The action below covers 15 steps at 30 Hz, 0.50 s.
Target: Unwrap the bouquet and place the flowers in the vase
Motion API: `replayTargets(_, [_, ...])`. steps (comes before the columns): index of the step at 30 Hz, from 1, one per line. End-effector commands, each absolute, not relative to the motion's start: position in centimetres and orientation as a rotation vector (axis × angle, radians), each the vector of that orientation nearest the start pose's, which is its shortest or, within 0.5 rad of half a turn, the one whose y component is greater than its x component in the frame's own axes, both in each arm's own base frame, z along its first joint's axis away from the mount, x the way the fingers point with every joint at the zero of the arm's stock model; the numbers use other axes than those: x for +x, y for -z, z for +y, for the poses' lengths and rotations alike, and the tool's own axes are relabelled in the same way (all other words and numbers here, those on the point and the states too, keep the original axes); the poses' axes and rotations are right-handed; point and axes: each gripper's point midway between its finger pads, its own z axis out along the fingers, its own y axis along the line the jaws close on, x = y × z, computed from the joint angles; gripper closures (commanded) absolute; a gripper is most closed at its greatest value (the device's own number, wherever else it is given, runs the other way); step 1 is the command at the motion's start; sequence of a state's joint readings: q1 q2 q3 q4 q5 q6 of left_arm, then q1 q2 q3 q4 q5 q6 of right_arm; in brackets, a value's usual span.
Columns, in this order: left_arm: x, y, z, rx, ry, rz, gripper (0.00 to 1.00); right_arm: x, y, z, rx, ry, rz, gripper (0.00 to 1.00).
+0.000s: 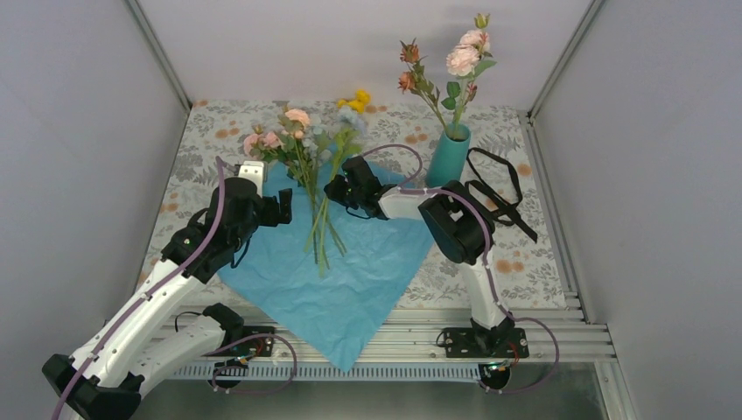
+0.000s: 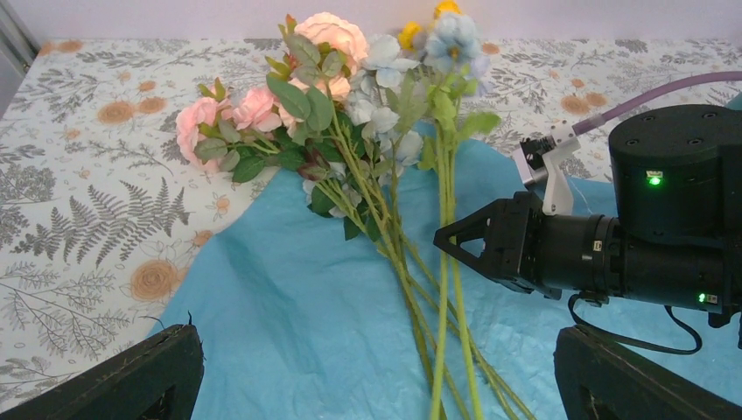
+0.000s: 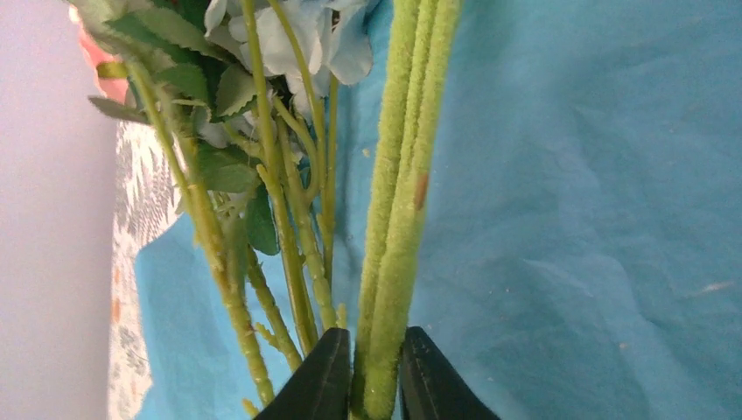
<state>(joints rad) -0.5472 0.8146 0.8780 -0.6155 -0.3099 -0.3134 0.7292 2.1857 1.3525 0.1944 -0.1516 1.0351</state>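
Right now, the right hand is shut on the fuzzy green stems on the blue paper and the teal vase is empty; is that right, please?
The vase is not empty: the top view shows pink roses standing in it. The right hand is shut on the fuzzy green stems on the blue paper.

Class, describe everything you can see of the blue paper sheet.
The paper is thin, crinkled, sky-blue, one sheet opened flat on the tablecloth. From above it looks like a diamond, its near corner reaching over the table edge onto the metal rails. The flowers lie across its far half, blooms past its edge. The right claw pinches stems above it.
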Motion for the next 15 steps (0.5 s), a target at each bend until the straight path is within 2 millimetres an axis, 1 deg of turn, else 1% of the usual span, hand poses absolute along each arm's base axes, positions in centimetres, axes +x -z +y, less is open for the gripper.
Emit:
replayTargets(1, [27.0,-25.5,-10.2,0.070,0.175,2.095,0.00,41.1,-7.3,40.9,0.201,-1.089,2.369,0.77])
replayTargets(2, [27.0,-25.5,-10.2,0.069,0.175,2.094,0.00,41.0,-7.4,40.8,0.194,-1.084,2.370,0.75])
replayTargets(3, [27.0,-25.5,-10.2,0.069,0.175,2.094,0.00,40.9,-7.7,40.8,0.185,-1.084,2.365,0.75])
replayTargets(4, [26.9,-25.5,-10.1,0.068,0.174,2.092,0.00,40.8,-7.9,40.7,0.177,-1.081,2.361,0.78])
replayTargets(7, [26.9,-25.6,-10.1,0.065,0.178,2.092,0.00,40.6,-8.1,40.5,0.163,-1.079,2.353,0.94])
replayTargets(8, [26.9,-25.5,-10.1,0.065,0.177,2.093,0.00,40.5,-8.2,40.5,0.161,-1.079,2.351,0.96])
replayTargets(12, [26.9,-25.6,-10.1,0.064,0.179,2.092,0.00,40.4,-8.7,40.3,0.168,-1.071,2.347,0.95])
replayTargets(13, [26.9,-25.6,-10.1,0.063,0.179,2.092,0.00,40.4,-8.9,40.2,0.172,-1.067,2.347,0.91])
replayTargets(15, [26.9,-25.6,-10.1,0.062,0.178,2.092,0.00,40.3,-9.4,40.2,0.167,-1.064,2.341,0.85])
